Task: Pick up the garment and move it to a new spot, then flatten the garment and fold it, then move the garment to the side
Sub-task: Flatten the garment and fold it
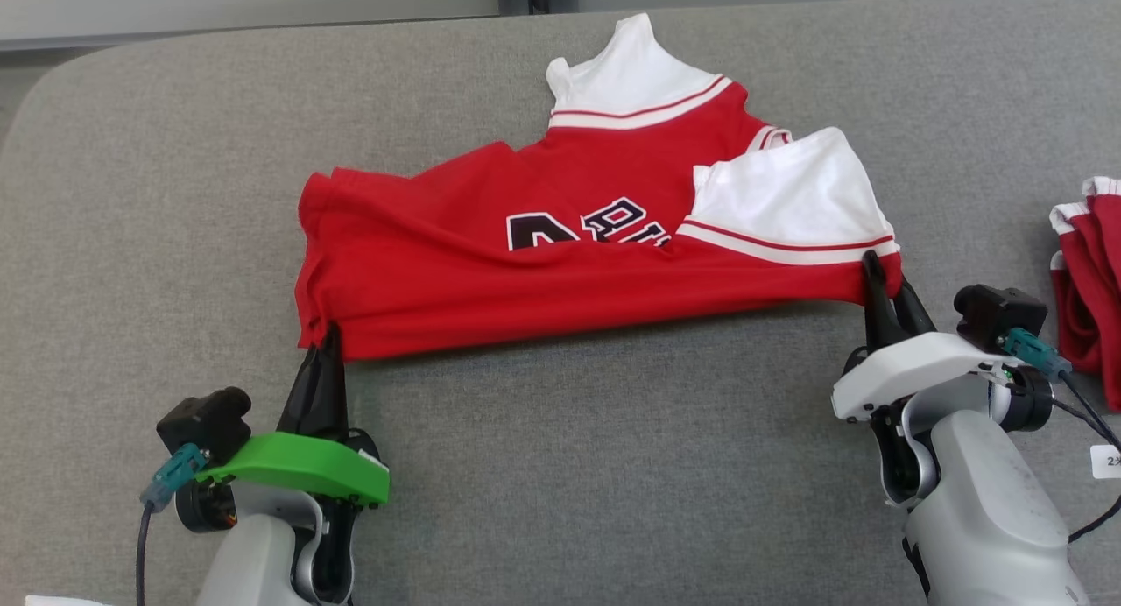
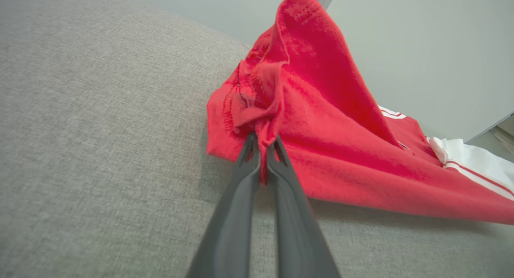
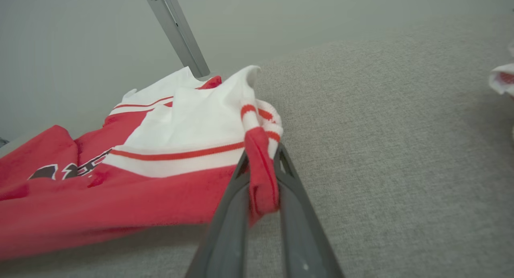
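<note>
Garment (image 1: pixel 525 273) spans the middle of the grey fabric surface (image 1: pixel 613 466), long axis left to right, near edge strung between the tools. Left tool (image 1: pixel 327 333) is clamped tight on the hem corner, right tool (image 1: pixel 873 266) on the sleeve-side corner.

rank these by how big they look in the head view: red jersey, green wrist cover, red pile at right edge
1. red jersey, by far.
2 and 3. green wrist cover and red pile look about alike; the pile is cut by the picture's edge, so no ranking.
</note>
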### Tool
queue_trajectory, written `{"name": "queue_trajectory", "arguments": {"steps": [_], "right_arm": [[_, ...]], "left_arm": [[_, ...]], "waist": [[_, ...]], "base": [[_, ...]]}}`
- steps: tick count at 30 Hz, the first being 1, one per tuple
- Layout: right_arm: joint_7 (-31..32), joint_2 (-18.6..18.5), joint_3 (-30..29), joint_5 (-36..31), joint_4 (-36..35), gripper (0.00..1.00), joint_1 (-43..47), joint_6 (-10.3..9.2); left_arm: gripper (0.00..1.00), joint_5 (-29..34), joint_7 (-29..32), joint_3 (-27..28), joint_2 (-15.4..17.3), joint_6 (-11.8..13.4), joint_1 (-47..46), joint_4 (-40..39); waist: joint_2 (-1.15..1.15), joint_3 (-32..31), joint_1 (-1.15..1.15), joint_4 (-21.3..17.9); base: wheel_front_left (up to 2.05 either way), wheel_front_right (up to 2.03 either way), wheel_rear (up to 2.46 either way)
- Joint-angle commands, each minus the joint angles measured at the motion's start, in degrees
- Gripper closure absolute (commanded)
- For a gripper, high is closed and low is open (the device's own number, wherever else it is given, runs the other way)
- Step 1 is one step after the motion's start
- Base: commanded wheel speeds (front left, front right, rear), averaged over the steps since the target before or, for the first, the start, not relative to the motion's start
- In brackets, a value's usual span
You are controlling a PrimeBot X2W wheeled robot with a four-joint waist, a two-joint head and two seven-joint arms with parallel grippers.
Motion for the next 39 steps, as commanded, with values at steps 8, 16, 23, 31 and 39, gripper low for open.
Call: {"name": "queue_trajectory", "arguments": {"steps": [8,16,23,31,39], "right_arm": [[0.0,-0.4,-1.0,1.0,1.6,1.0,6.5,-0.14],[0.0,-0.4,0.4,3.1,0.8,1.0,14.4,-0.14],[0.0,-0.4,0.6,1.6,1.6,0.0,16.1,-0.11],[0.0,-0.3,0.5,-1.9,-1.1,0.0,11.3,-0.09],[0.0,-0.3,4.8,-3.2,-0.2,0.0,3.7,-0.1]], "left_arm": [[1.0,-2.0,0.0,0.1,0.4,0.0,9.2,-1.4],[0.72,-4.4,0.0,-1.6,0.4,0.0,17.5,1.6],[0.0,-3.6,0.0,-1.9,0.4,1.5,18.5,4.9],[0.0,2.8,0.0,-0.1,0.4,4.1,12.0,2.4],[0.0,5.5,0.0,-0.9,0.3,3.9,-2.4,12.3]], "waist": [[0.0,-11.9,0.0,1.7],[0.0,-15.2,0.0,1.8],[0.0,-14.9,0.0,2.0],[0.0,-12.6,0.0,2.0],[0.0,-8.0,0.0,0.8]], "base": [[0.0,0.0,0.0],[0.0,0.0,0.0],[0.0,0.0,0.0],[0.0,0.0,0.0],[0.0,0.0,0.0]]}}
